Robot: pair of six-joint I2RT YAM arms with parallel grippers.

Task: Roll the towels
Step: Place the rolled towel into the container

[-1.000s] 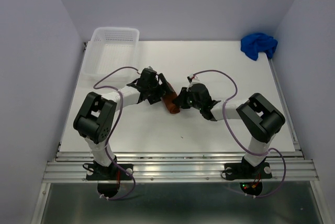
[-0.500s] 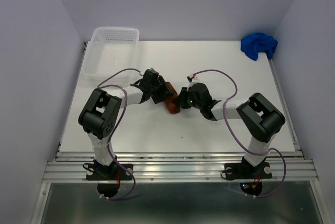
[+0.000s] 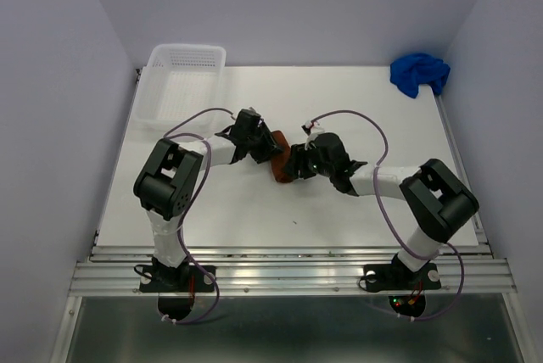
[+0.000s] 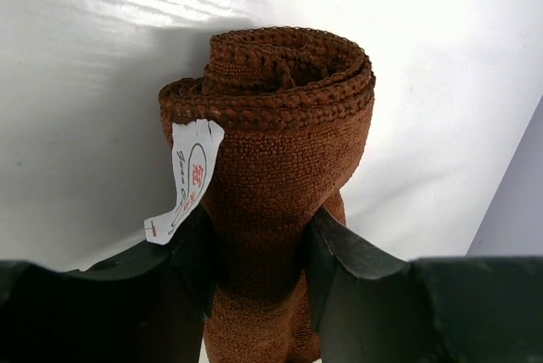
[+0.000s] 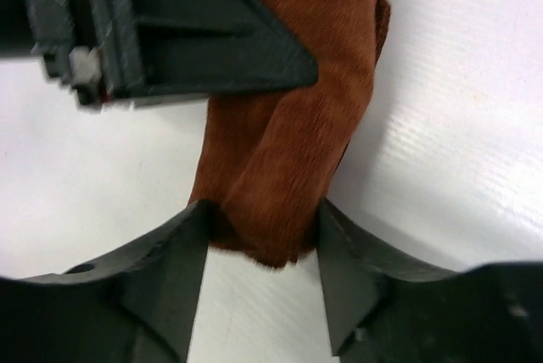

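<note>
The rust-brown towel [image 3: 279, 159] is a rolled bundle in the middle of the table, between both grippers. My left gripper [image 3: 269, 147] is shut on its far end; in the left wrist view [image 4: 259, 248] the roll [image 4: 280, 142] shows its spiral end and a white label. My right gripper [image 3: 291, 164] is opening at its near end; in the right wrist view [image 5: 261, 240] the brown cloth [image 5: 288, 142] sits between the fingers, with the left gripper's black body above it. The royal blue towel [image 3: 419, 72] lies crumpled at the far right corner.
A white perforated basket [image 3: 183, 83] stands at the far left corner of the table [image 3: 254, 210]. Purple cables loop over both arms. Walls close in the left, right and back sides.
The left gripper has moved slightly right and closed on the brown roll, while the right one has begun to open. The right arm's elbow has shifted right and lower. The roll looks a little more compact.
</note>
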